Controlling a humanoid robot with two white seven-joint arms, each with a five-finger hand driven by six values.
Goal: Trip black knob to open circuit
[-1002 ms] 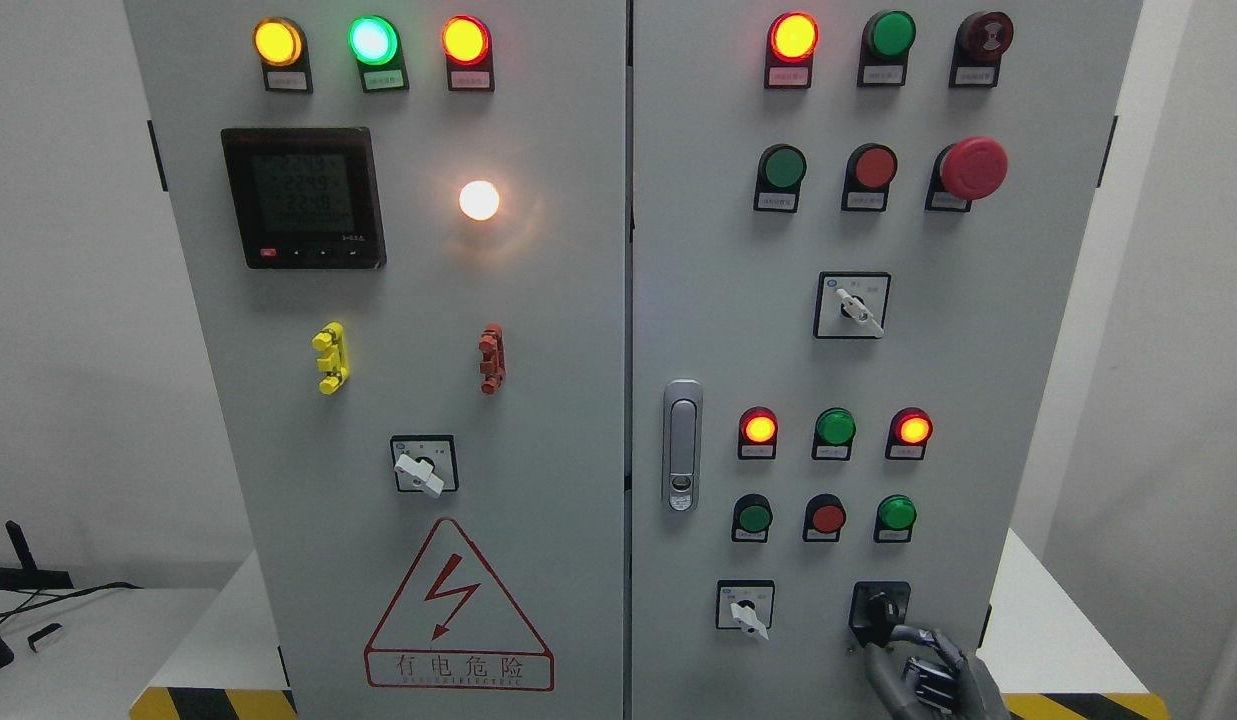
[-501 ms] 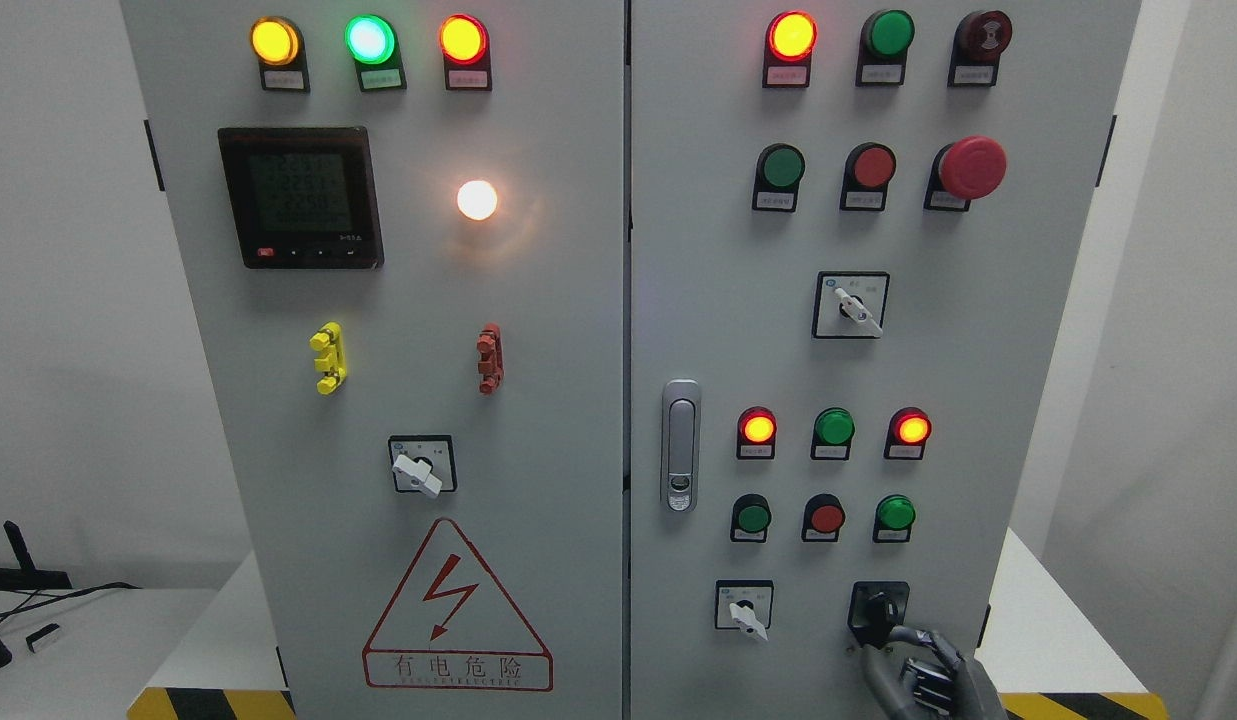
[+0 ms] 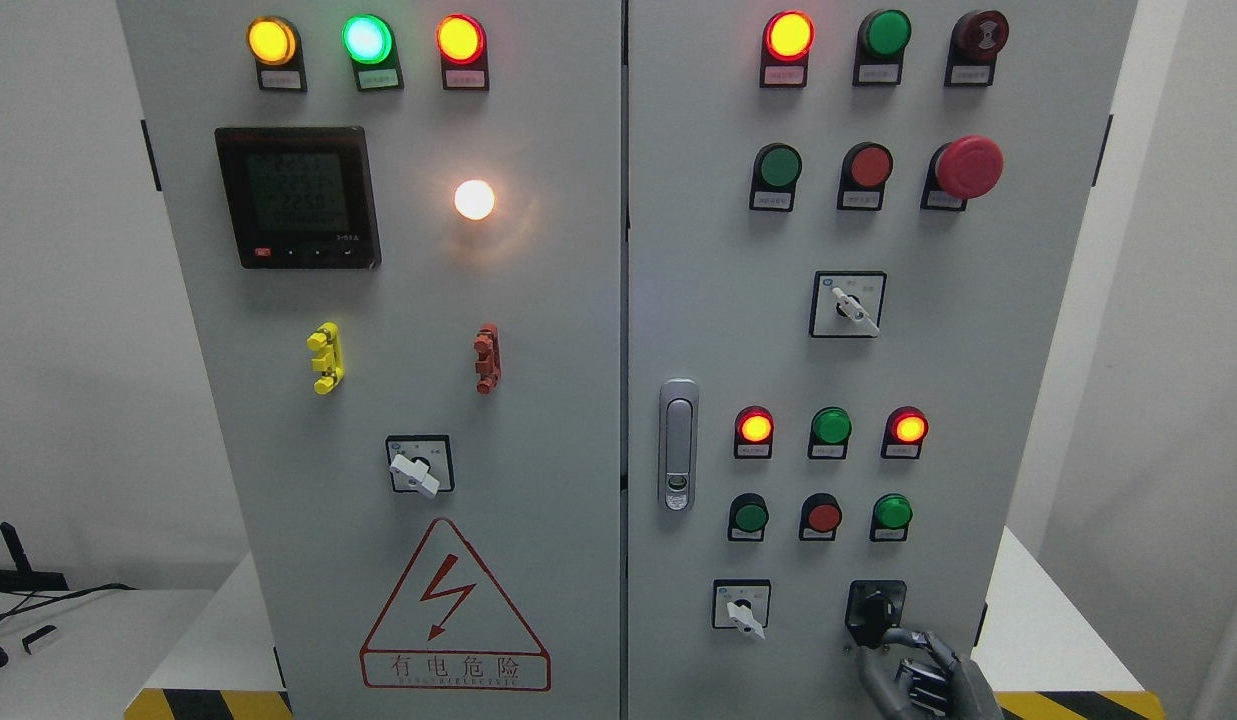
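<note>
The black knob (image 3: 875, 608) sits on a black square plate at the bottom right of the grey cabinet's right door (image 3: 938, 380). Its handle points about straight down. My right hand (image 3: 890, 645) comes up from the bottom edge just under it. The grey fingers (image 3: 918, 640) curl onto the knob's lower end, with the thumb to the left below the plate. Only the top of the hand shows; the rest is cut off by the frame. The left arm is out of view.
A white rotary switch (image 3: 742, 607) sits left of the knob. Above it are red and green push buttons (image 3: 823, 516), lit indicator lamps (image 3: 755, 428) and a chrome door latch (image 3: 678, 444). A red mushroom stop button (image 3: 968, 166) is higher up.
The whole picture has slid a few pixels to the left. My right hand stays at the knob and sits slightly lower in the frame; the knob's handle looks unchanged.
</note>
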